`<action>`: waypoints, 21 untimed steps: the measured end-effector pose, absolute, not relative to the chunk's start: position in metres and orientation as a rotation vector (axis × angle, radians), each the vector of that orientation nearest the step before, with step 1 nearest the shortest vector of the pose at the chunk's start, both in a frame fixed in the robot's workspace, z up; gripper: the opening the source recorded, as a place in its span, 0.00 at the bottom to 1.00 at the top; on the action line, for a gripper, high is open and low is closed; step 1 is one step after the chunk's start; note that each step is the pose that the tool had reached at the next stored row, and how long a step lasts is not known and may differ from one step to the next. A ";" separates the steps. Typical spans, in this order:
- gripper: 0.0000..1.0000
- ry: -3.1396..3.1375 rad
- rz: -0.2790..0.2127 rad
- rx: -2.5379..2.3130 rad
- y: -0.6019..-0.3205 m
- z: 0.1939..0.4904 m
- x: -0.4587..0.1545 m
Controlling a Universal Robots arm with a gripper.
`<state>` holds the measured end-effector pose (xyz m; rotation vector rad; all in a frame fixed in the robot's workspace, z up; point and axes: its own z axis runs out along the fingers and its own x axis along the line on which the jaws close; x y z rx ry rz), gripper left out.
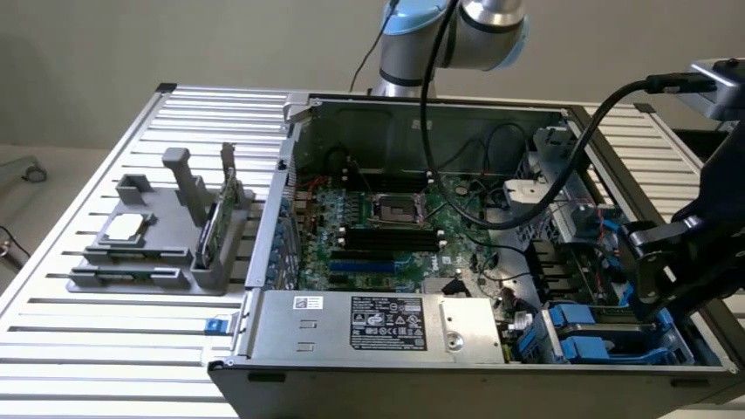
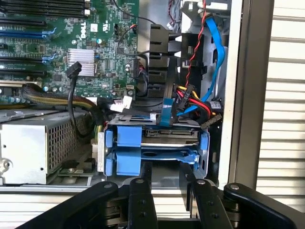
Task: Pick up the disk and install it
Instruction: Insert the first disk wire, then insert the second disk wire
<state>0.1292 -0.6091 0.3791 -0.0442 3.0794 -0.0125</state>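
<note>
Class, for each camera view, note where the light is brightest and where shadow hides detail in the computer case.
Exterior view: soft, even light on the slatted table; the drive bay corner of the case sits in shade. Wrist view: the table slats outside the case are washed out by glare, the cavity behind the cables is dark, and the black gripper is nearly a silhouette.

A slatted silver metal bench (image 1: 70, 367) carried an open grey steel computer case (image 1: 466, 393). Beside the case, on the exterior view's left, a grey plastic holder (image 1: 152, 266) sat on the bench. Inside the case, a boxy silver power supply (image 1: 372, 323) lay before a green motherboard (image 1: 385, 227). In the near corner bay, on the exterior view's right, the blue-framed silver-grey disk (image 2: 171, 135) sat above a second blue plastic carrier (image 2: 143, 162). The black jaws stood parted just before that bay.
</note>
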 end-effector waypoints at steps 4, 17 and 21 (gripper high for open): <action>0.37 3.079 -0.012 -0.044 -0.609 0.379 0.129; 0.37 3.080 -0.013 0.011 -0.609 0.379 0.129; 0.37 3.078 -0.017 0.123 -0.609 0.379 0.129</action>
